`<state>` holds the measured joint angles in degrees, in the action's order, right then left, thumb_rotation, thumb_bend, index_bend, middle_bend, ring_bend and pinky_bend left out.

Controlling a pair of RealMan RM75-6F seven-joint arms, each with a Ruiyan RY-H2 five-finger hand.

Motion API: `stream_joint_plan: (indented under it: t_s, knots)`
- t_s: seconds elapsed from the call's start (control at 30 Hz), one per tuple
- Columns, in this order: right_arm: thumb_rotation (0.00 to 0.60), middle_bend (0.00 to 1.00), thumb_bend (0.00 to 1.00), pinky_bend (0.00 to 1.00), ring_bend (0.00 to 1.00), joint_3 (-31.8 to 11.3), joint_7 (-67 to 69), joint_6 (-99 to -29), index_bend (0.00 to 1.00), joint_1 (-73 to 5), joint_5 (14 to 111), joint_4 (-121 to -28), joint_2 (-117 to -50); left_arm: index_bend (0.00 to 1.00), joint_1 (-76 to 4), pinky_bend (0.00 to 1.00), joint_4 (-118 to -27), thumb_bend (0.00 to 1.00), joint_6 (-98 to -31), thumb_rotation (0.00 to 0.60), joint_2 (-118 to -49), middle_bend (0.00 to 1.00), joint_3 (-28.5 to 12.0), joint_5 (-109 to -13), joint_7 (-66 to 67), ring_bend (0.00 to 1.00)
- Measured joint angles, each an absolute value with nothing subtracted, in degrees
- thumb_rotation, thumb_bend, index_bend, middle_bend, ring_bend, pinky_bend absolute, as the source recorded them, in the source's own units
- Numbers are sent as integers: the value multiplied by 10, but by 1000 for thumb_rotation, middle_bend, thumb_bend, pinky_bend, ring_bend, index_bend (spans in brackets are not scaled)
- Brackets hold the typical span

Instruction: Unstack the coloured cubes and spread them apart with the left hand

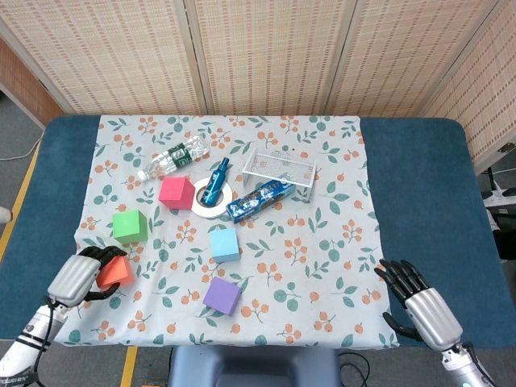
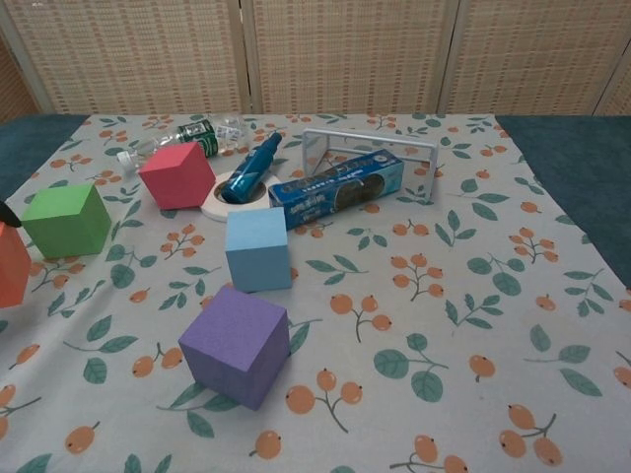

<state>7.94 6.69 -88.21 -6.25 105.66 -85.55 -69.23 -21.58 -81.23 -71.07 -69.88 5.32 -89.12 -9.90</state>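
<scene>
My left hand (image 1: 78,278) has its fingers (image 1: 103,253) wrapped round the orange cube (image 1: 114,272), near the front-left corner of the floral cloth (image 1: 322,266); the green cube (image 1: 129,226) sits just behind it; further right lie the red cube (image 1: 176,192), blue cube (image 1: 224,243) and purple cube (image 1: 222,296), all apart; my right hand (image 1: 421,300) idles off the cloth's front-right corner, fingers spread, empty. Risk as I judge it: releasing this near the edge could tip the cube off the table (image 1: 419,185).
</scene>
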Motion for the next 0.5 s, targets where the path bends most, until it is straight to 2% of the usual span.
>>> stream_joint_plan:
  t_s: [0.1,0.2,0.33,0.4,0.47,0.5]
  knots:
    - [600,0,271,0,0,80,67,-885,0,-62,1059,-856,-690,371,-213,205,-780,416,-698,600,-707,498,56,-888,-124,580]
    - [600,0,271,0,0,80,67,-888,0,-61,1059,-857,-690,345,-210,138,-757,405,-690,600,-717,445,58,-888,-152,501]
    - [600,0,271,0,0,80,66,-885,0,-61,1060,-856,-691,286,-204,99,-736,391,-689,600,-731,353,60,-889,-188,382]
    - [600,0,272,0,0,81,65,-885,0,-61,1060,-856,-692,238,-202,76,-724,393,-689,600,-736,288,60,-892,-205,300]
    - [600,0,272,0,0,81,63,-885,0,-61,1060,-857,-692,109,-200,43,-720,381,-688,600,-737,148,62,-896,-212,134]
    - [600,0,271,0,0,81,62,-885,0,-60,1061,-857,-691,68,-200,36,-721,378,-685,600,-734,103,64,-897,-213,88]
